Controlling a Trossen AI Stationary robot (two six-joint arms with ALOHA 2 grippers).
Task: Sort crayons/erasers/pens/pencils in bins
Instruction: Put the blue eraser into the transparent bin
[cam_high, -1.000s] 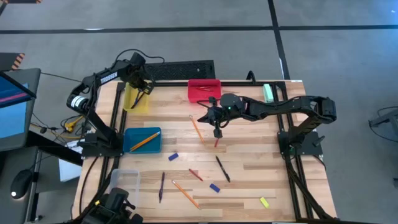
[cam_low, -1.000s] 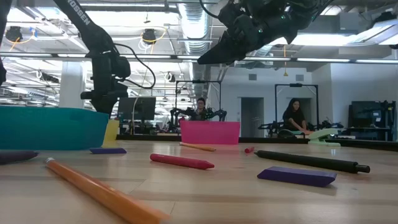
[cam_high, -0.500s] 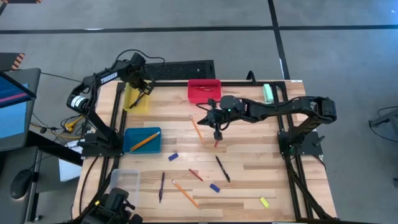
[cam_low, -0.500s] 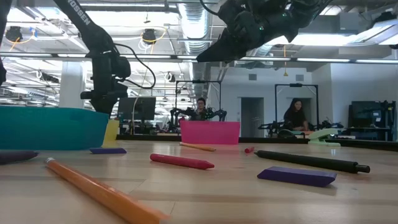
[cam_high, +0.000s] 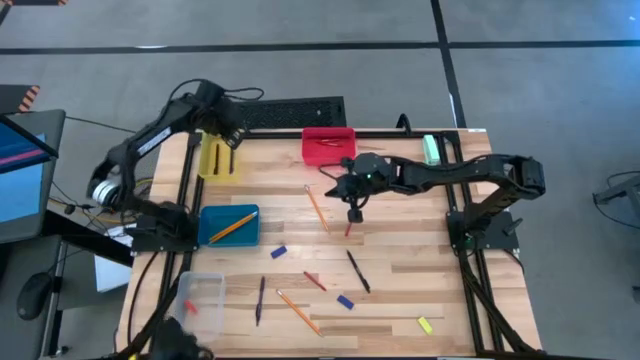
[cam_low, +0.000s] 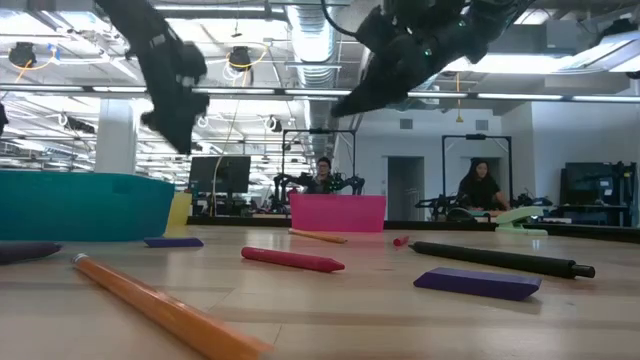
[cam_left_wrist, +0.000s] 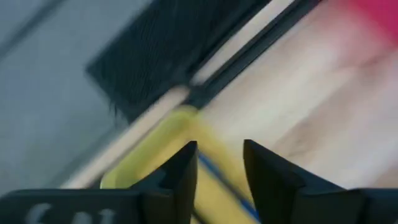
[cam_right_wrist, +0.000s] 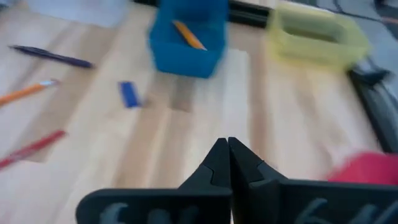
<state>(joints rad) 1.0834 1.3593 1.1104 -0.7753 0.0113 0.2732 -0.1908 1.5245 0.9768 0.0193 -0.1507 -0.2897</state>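
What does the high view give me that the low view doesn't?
Only the high view shows the clear bin, the yellow eraser and a pencil inside the teal bin. Only the low view shows two people in the room behind the table. Both show the red bin, the teal bin, and the right pincer, shut, above the table.

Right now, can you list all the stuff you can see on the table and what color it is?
Bins: four. Yellow and red at the far edge, blue at the left holding a pencil, clear at the near left.
Pencils: three, orange; one in the blue bin, one mid-table, one near the front.
Pens: two, dark; and.
Crayons: red; one mid-table.
Erasers: two blue, one yellow.
Left claw: over the yellow bin, open, empty.
Right claw: mid-table, shut, empty.
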